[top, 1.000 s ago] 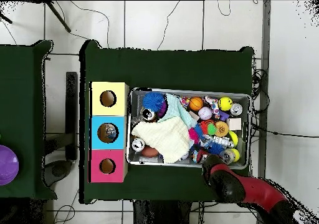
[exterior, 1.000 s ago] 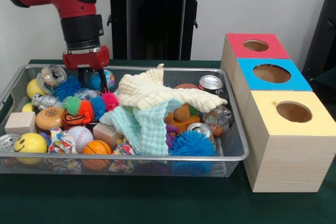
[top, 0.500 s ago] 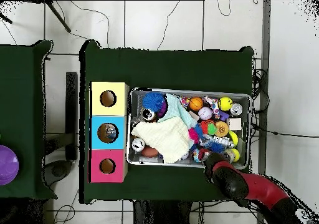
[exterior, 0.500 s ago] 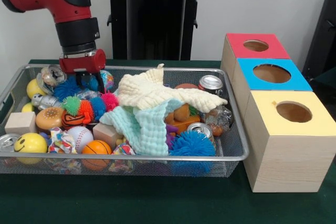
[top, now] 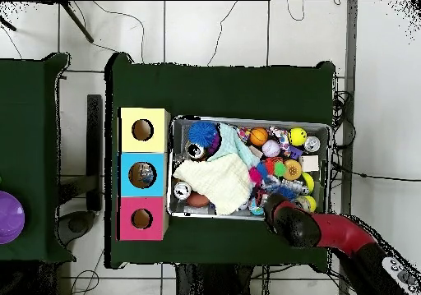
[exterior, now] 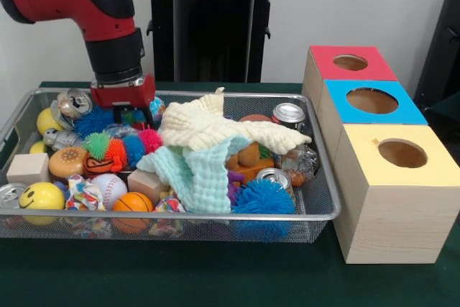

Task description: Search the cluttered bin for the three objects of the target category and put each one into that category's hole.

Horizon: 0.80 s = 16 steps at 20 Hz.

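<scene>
Gripper [exterior: 136, 115] low over bin [exterior: 320, 210] in front view, arm-hidden overhead

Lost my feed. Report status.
Gripper low over bin's far corner, jaw state unclear. Nothing lifted. Two cloths cover the middle clutter.

Silver wire-mesh bin [exterior: 316, 210] [top: 322, 127], heaped with clutter, beside 3 boxes [exterior: 392, 199] [top: 145, 173].

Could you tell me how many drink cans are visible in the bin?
4: one can at the back right, one front right, one back left, one front left. Cloths may hide more.
</scene>
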{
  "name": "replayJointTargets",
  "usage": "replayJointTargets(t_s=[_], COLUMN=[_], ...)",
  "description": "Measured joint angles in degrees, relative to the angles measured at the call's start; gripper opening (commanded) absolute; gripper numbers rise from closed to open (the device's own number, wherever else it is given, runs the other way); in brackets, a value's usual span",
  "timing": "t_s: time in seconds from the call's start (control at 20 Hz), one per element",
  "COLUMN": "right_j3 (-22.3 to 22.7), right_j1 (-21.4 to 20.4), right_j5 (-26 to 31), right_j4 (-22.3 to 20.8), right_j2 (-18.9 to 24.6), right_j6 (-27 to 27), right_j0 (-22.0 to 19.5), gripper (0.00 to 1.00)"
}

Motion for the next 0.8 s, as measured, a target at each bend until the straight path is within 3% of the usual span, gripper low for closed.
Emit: replayJointTargets(t_s=[0.3,0.8], right_j3=[-3.90,-5.26], right_j1=[0.51,1.84], right_j5=[6.89,7.86], right_j4=[0.14,0.14], right_j2=[2.17,4.27], right_j6=[0.00,0.00], right_j0=[0.44,-1.54], gripper=[1.00,1.00])
